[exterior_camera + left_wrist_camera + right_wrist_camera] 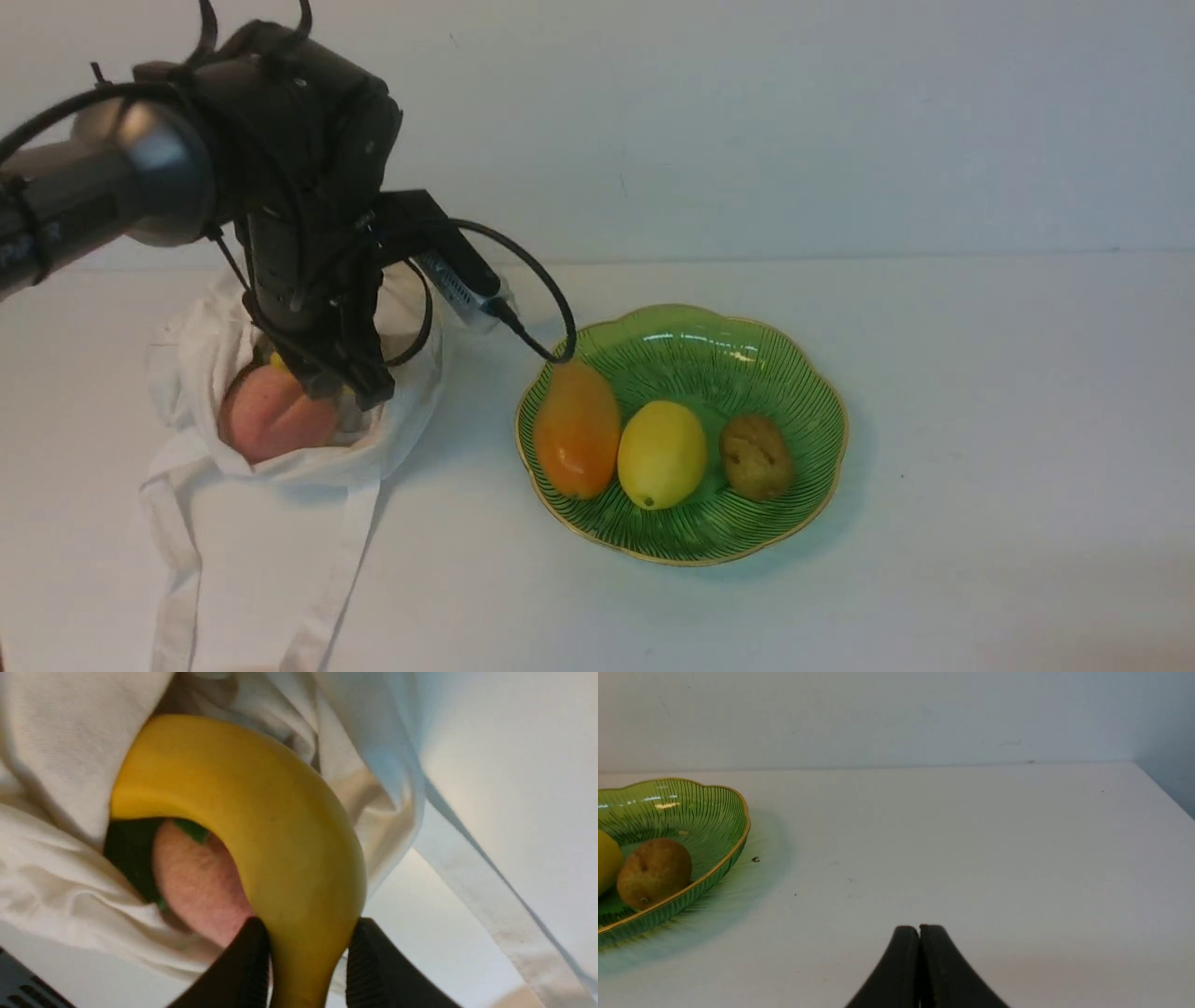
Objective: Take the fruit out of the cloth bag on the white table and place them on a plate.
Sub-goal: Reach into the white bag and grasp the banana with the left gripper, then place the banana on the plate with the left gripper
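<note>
Left gripper (308, 947) pinches the banana (261, 826) at the mouth of the cloth bag (280, 485).

Nearest the robot, the bag's two flat straps (177, 579) trail across the white table (980, 467). Behind them the bag lies open on the table's left side, with a pink peach (275, 415) showing in its mouth. The banana curves over the peach and touches it, and the two black fingers (243, 961) clamp the banana's end. To the right, apart from the bag, the green plate (709, 355) with a gold rim holds an orange fruit (577, 431), a lemon (661, 455) and a brown fruit (756, 456) in a row. The right gripper (919, 933) hangs over the table beside the plate, fingers pressed together on nothing. Pale lettering on the left arm (93, 187) is too blurred to read.
</note>
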`<action>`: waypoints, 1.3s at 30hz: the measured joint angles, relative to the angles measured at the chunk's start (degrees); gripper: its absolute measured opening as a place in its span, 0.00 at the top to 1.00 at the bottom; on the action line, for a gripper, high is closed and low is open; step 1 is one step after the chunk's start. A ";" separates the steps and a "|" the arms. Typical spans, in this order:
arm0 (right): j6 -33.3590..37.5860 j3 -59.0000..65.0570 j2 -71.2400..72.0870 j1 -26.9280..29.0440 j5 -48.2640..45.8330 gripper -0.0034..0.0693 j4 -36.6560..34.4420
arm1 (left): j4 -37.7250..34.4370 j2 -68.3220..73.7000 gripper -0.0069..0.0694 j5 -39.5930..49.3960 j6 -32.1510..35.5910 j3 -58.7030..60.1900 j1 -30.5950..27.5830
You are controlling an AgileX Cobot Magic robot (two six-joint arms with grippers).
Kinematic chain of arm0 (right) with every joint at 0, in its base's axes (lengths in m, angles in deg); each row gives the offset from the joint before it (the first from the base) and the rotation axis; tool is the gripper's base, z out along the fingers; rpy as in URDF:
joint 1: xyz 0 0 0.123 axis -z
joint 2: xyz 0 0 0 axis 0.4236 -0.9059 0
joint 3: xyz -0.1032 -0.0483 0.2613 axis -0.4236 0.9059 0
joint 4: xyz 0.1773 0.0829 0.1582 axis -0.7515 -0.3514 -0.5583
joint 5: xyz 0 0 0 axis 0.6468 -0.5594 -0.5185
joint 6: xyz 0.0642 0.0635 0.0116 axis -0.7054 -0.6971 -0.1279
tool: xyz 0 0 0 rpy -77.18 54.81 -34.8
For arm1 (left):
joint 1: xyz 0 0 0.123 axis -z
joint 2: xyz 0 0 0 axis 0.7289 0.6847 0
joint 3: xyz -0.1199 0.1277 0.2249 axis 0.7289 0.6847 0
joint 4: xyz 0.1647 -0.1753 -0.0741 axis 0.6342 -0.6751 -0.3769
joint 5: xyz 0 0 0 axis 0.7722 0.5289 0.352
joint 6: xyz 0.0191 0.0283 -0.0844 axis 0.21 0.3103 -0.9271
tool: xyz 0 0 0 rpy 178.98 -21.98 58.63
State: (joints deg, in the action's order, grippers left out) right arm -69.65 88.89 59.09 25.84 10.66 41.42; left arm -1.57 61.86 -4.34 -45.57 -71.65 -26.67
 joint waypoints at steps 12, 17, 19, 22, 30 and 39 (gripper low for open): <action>0.00 0.00 0.00 0.00 0.00 0.97 0.00 | -6.83 -6.54 0.66 1.19 -2.27 -6.87 0.00; 0.00 0.00 0.00 0.00 0.00 0.97 0.00 | -12.37 -5.87 0.66 1.78 -4.21 -6.87 0.00; 0.00 0.00 0.00 0.00 0.00 0.97 0.00 | -13.74 -5.29 0.66 1.78 -4.78 -6.87 0.00; 0.00 0.00 0.00 0.00 0.00 0.97 0.00 | -14.74 -4.39 0.66 1.78 -4.96 -6.87 0.02; 0.00 0.00 0.00 0.00 0.00 0.97 0.00 | -16.87 -3.86 0.66 1.38 -7.17 -2.70 -0.04; 0.00 0.00 0.00 0.00 0.00 0.97 0.00 | -30.39 -5.64 0.66 0.93 -7.38 -2.18 -0.48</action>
State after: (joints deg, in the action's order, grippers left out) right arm -69.65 88.89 59.09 25.84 10.66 41.42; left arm -31.96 56.22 -3.42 -52.95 -73.83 -27.15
